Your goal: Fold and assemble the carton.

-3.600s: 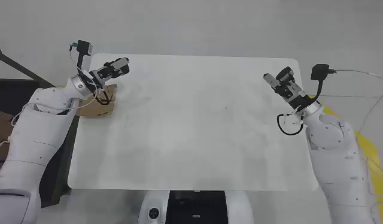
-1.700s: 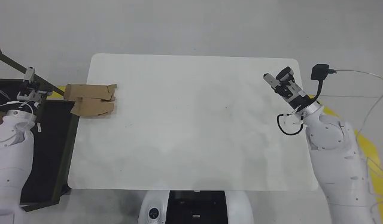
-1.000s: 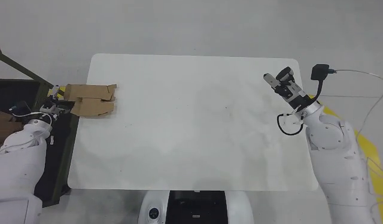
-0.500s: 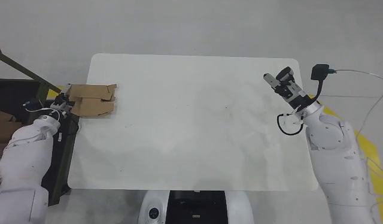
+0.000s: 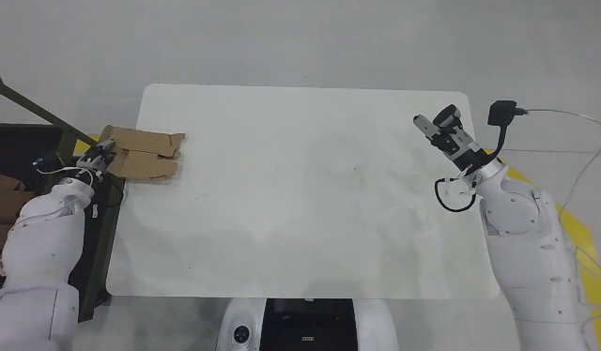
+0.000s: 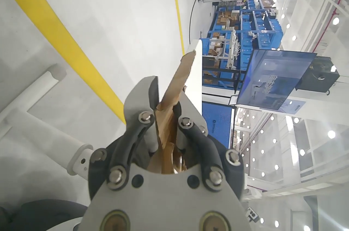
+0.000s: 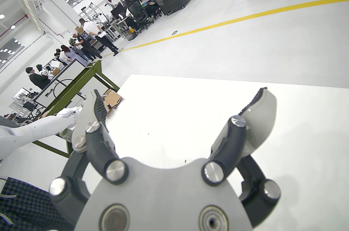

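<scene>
At the left edge of the table (image 5: 300,210) in the top view, the left gripper (image 5: 100,154) covers the outer end of the flattened carton (image 5: 143,154). It is too small there for us to tell how it grips. From the left wrist camera we see the carton edge-on only; its near end is lost behind the gripper's body, and its faces and flaps we cannot make out. From the right wrist camera the carton is tiny and partly behind the right gripper (image 7: 178,96). The dark trolley (image 5: 23,144) at middle left of the top view is cut off by the frame edge, and the left arm hides part of it.
</scene>
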`<state>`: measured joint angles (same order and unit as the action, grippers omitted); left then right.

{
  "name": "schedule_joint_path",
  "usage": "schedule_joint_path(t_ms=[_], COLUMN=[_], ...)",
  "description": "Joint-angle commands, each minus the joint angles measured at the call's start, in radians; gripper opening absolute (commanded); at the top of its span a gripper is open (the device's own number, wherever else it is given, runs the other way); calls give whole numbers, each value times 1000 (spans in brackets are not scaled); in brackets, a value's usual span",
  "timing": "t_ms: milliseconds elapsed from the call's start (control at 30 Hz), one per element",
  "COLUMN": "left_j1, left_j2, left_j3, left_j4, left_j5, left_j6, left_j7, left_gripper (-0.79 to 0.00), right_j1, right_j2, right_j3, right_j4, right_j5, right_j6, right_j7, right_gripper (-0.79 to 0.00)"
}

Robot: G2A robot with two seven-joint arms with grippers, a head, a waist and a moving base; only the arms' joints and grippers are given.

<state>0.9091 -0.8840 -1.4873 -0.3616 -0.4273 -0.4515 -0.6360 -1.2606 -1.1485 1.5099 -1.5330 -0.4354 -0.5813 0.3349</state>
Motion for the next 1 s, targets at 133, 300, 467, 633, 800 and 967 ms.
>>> schedule_joint_path(t_ms=[133, 300, 467, 633, 800, 967], left_j1=[-31, -60, -73, -82, -109, -153], left_j2=[5, 2, -18, -49, -85, -126], left_j3=[-35, -54, -33, 20, 98, 181], left_j4=[-32, -106, -203, -304, -370, -391], left_j5=[-56, -104, -145, -187, -199, -235], left_j6=[-9, -19, -7, 24, 49, 62], left_j7=[-47, -86, -125, -142, -149, -166], left_gripper=[-785, -785, -785, -785, -785, -785], right_j1=[0, 0, 0, 0, 0, 0], right_j2=[0, 0, 0, 0, 0, 0], right_j3=[0, 0, 0, 0, 0, 0], right_j4=[0, 0, 0, 0, 0, 0], right_j5=[0, 0, 0, 0, 0, 0], right_j6=[0, 0, 0, 0, 0, 0], right_j7=[0, 0, 0, 0, 0, 0], right_gripper=[0, 0, 0, 0, 0, 0])
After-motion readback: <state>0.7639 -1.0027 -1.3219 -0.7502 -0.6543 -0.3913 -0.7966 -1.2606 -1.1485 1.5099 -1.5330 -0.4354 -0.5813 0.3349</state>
